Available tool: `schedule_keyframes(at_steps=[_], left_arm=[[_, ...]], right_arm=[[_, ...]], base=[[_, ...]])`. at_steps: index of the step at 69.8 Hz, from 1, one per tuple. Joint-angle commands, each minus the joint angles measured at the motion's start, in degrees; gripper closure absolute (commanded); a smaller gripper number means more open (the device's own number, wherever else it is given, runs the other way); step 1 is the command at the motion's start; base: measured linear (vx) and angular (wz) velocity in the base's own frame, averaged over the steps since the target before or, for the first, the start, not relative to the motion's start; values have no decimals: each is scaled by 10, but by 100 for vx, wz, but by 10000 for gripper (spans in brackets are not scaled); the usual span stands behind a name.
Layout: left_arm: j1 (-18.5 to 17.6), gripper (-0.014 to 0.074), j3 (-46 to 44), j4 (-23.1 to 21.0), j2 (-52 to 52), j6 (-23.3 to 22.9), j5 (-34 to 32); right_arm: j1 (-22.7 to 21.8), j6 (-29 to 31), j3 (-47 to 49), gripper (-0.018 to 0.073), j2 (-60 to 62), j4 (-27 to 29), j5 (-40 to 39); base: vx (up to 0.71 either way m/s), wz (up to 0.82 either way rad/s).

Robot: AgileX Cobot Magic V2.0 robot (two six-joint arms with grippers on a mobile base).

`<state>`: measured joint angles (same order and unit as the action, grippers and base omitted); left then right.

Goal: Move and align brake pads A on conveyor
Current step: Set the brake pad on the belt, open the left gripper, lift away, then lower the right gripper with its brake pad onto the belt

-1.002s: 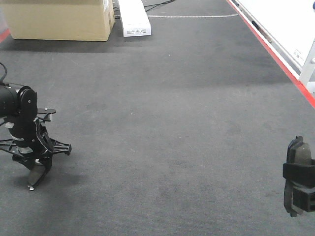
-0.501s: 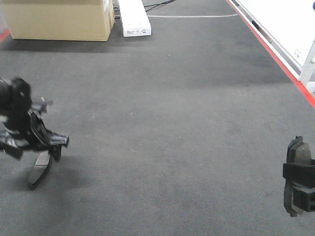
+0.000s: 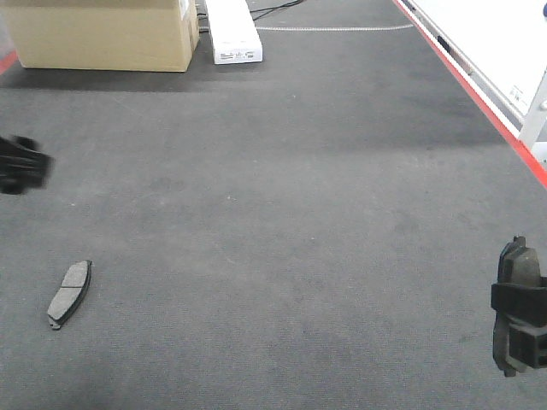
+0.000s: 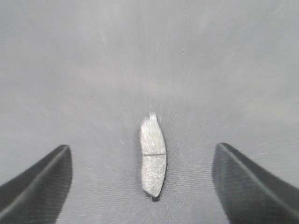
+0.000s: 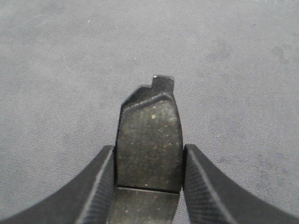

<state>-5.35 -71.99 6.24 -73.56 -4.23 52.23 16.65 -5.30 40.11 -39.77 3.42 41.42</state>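
The left end effector (image 3: 17, 164) is a dark blur cut by the left edge. The right end effector (image 3: 523, 314) runs off the right edge, and its fingers (image 5: 100, 186) cover the near sides of its brake pad (image 5: 149, 135). The far cardboard box (image 3: 102, 38) is cropped on top.

The left pincer (image 3: 20, 164) is pulling away up and toward the left edge of the front view, blurring with motion, its jaws now standing wide apart. The brake pad (image 3: 70, 293) it was gripping a second ago is now lying free and flat on the conveyor belt (image 3: 282, 256).
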Motion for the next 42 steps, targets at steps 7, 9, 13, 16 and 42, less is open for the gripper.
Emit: schedule_keyframes(at_steps=[7,9,13,16,42], left_arm=[[-1,48,94,-1,172,1,-90],[-1,48,113,0,199,1,-102],[-1,48,154,3,259,1,-128],[-1,48,180,3,290,1,-141],[-1,48,321,-1,539,0,-121]], right_arm=[[-3,5,19,563,1,-1,-42],[-3,5,19,563,1,-1,-42],[-3,5,19,563,1,-1,-42],[-3,5,19,563,1,-1,-42],[-3,5,19,563,1,-1,-42]], base=[[0,0],[0,0],[0,0],[0,0],[0,0]])
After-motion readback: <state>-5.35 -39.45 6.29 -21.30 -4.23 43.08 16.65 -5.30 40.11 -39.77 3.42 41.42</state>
